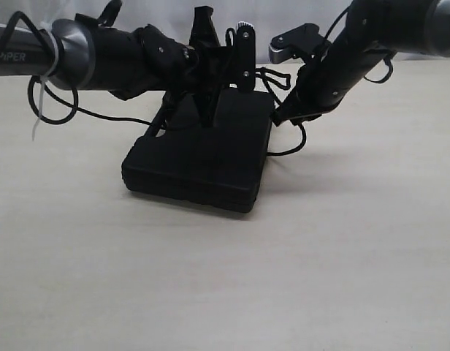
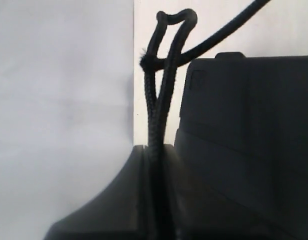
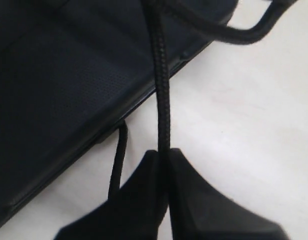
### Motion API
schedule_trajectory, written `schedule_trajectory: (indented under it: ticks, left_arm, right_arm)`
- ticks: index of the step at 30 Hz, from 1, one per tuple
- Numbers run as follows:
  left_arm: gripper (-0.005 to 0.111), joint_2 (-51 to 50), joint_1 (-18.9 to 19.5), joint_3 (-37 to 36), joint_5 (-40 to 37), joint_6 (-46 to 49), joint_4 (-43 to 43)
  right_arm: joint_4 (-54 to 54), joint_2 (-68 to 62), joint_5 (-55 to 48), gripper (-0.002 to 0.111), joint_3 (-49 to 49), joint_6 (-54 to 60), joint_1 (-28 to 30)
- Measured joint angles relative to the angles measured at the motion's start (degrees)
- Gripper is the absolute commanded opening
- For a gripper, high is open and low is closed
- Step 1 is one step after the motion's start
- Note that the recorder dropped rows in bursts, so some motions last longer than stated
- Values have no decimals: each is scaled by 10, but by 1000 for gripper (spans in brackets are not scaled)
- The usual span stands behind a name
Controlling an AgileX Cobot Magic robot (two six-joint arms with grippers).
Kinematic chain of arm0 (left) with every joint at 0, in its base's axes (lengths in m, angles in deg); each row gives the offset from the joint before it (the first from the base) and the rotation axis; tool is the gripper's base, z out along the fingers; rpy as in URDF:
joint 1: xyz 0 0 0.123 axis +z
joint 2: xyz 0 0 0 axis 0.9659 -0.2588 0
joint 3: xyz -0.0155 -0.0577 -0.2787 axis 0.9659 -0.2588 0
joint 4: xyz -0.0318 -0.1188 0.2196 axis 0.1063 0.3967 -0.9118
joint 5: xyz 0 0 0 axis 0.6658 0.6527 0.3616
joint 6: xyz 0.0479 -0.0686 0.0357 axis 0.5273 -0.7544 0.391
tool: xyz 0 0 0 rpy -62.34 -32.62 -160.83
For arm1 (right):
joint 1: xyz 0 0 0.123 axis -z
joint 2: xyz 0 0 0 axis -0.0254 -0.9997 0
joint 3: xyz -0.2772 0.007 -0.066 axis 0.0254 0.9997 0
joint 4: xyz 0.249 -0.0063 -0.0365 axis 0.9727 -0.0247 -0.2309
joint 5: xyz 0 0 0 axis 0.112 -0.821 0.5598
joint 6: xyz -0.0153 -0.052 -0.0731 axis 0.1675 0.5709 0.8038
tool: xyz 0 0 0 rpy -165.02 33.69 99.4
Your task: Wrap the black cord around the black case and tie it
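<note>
The black case (image 1: 203,157) is lying flat on the pale desk (image 1: 298,278), and both arms are reaching in over its far side. The left end effector (image 2: 155,165) is clamping shut on the black cord (image 2: 161,110) just beside the case's edge. Two strands are running side by side out of its closed fingers and folding into a small loop beyond them. A frayed tuft is sticking out where another strand is crossing toward the case's corner.

The right end effector (image 3: 165,160) is likewise pinching the cord, near the case's far right corner as the exterior view shows it. One taut strand is leaving its fingers and passing over the case's edge. A second strand is lying on the desk between the fingers and the case, and a third is curving away off the case's corner.
</note>
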Motion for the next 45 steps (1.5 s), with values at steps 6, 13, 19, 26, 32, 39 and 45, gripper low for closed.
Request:
schedule_trajectory:
  ticks: [6,13,19,26,32,39,45]
  left_arm:
    - [0,0,0,0,-34,0,-23]
    - [0,0,1,0,-69,-1,-31]
    - [0,0,2,0,-149,-1,-64]
    - [14,0,2,0,-182,0,-71]
    - [59,0,3,0,-183,-8,-71]
    - [59,16,3,0,-144,-93,-71]
    - [59,48,3,0,-135,-145,-71]
  right_arm:
    - [1,0,17,4,0,-15,12]
    - [65,0,18,4,0,38,13]
    - [166,0,19,4,0,123,13]
    - [178,0,23,4,0,134,13]
    - [178,0,23,4,0,135,13]
    - [178,0,23,4,0,137,13]
    - [178,0,23,4,0,137,13]
